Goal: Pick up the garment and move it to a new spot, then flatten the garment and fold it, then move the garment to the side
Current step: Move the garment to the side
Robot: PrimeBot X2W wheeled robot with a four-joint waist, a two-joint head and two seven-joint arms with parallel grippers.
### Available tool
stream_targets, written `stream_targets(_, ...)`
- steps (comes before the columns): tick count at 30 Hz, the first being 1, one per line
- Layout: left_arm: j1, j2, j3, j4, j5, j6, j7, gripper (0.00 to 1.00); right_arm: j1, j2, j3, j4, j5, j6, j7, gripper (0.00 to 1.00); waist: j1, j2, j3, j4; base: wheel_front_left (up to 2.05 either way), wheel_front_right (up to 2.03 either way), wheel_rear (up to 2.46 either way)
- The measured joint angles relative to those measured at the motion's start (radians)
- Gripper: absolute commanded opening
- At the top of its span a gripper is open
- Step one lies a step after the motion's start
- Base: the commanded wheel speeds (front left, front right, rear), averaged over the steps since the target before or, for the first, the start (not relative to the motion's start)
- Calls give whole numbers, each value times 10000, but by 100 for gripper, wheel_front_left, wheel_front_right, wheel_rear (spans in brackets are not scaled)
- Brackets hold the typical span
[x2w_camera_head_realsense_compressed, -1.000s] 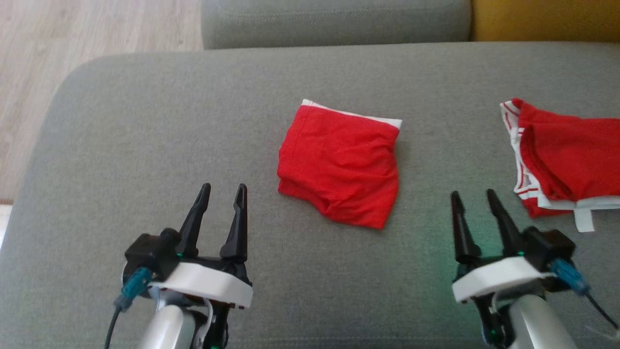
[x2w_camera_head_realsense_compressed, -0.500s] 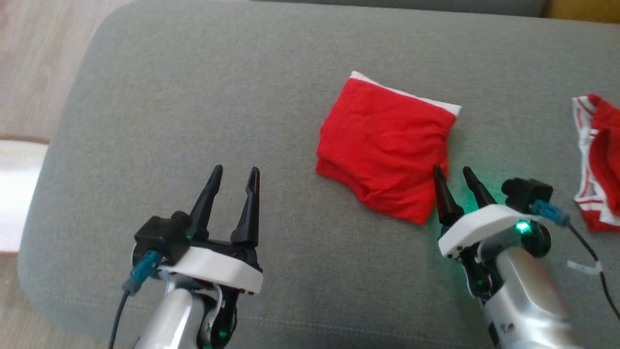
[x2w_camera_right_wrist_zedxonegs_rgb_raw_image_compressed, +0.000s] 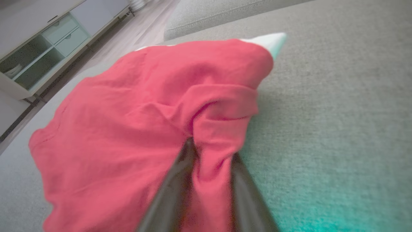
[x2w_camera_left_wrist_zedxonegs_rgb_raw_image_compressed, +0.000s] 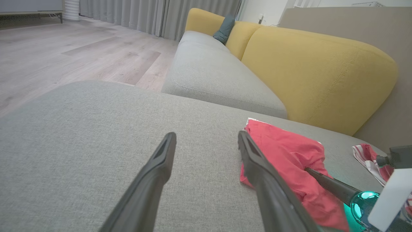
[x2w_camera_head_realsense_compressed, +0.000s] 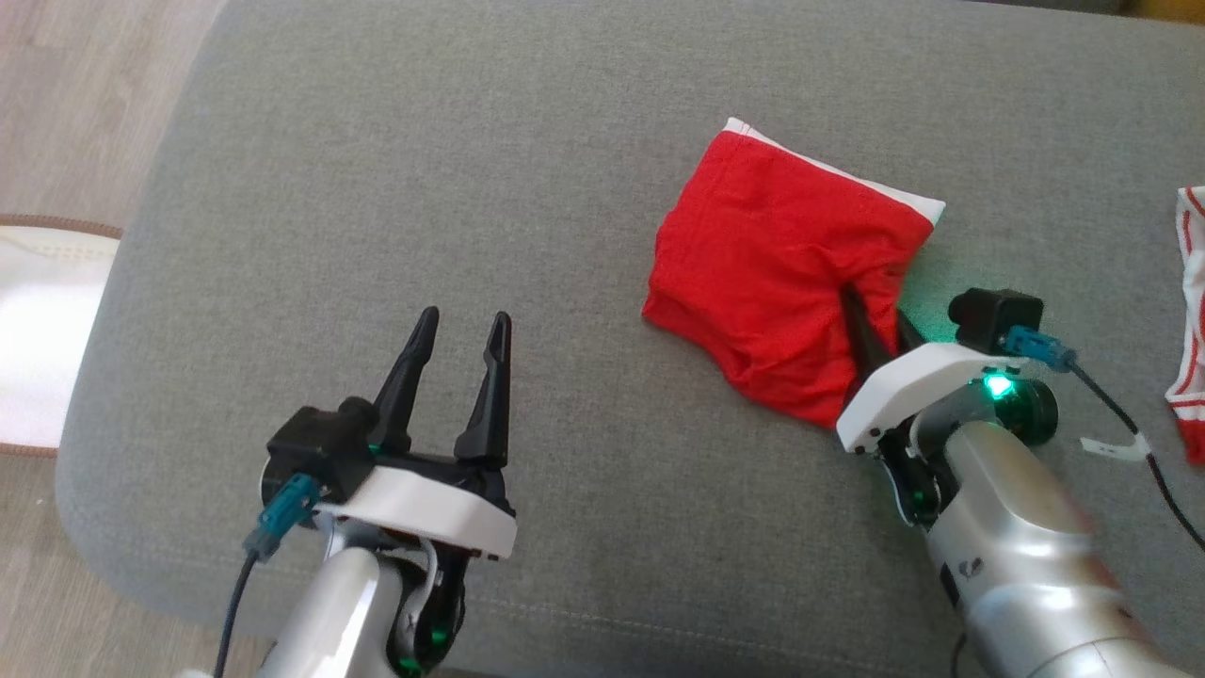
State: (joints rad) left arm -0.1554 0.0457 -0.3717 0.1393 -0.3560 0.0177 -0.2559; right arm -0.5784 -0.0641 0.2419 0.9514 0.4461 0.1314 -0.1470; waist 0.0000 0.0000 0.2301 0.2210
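The soft, floppy red garment (x2w_camera_head_realsense_compressed: 772, 273) lies right of middle on the gray cushion (x2w_camera_head_realsense_compressed: 471, 141). The right end effector (x2w_camera_head_realsense_compressed: 875, 313) seems to pinch its lower right edge, a good holding spot. The left end effector (x2w_camera_head_realsense_compressed: 466, 315) is open.

Lit brightly and evenly by soft daylight, with no hard shadows on the grey cushion (x2w_camera_head_realsense_compressed: 377, 235). Blown out to near white at the left edge of the head view, over the pale rug (x2w_camera_head_realsense_compressed: 42, 348). Tinted green around the lamp (x2w_camera_head_realsense_compressed: 996, 384) on the right wrist (same teal wash across the lower right of the right wrist view). Faintly shaded along the right edge of the red garment (x2w_camera_head_realsense_compressed: 772, 273). Smeared by motion in the right wrist view: right jaws soft-edged at the bottom, cabinet (x2w_camera_right_wrist_zedxonegs_rgb_raw_image_compressed: 38, 45) at top left out of focus. Sharp in the left wrist view, though stretched and bowed toward the edges; colours slightly washed there, yellow sofa back (x2w_camera_left_wrist_zedxonegs_rgb_raw_image_compressed: 315, 71) evenly lit.
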Motion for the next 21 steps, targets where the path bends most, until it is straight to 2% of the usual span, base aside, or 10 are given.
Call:
stream_targets(6, 0, 2, 56, -2, 2, 59, 0, 100, -351, 29, -123, 834, -1446, 0, -665, 0, 0, 0, -65, -222, 0, 0, 0)
stream_targets(10, 1, 0, 79, -2, 17, 54, 0, 100, -488, -270, -174, 951, -2692, 0, -836, 0, 0, 0, -184, -485, 0, 0, 0)
stream_targets(16, 1, 2, 213, -56, 17, -4, 0, 100, -492, -1191, 564, 230, -4481, 0, -940, 0, 0, 0, -416, -1125, 0, 0, 0)
stream_targets(21, -2, 0, 209, -98, 17, -12, 0, 100, -799, -2094, 1735, -573, -4870, 0, -991, 0, 0, 0, -459, -1695, 0, 0, 0)
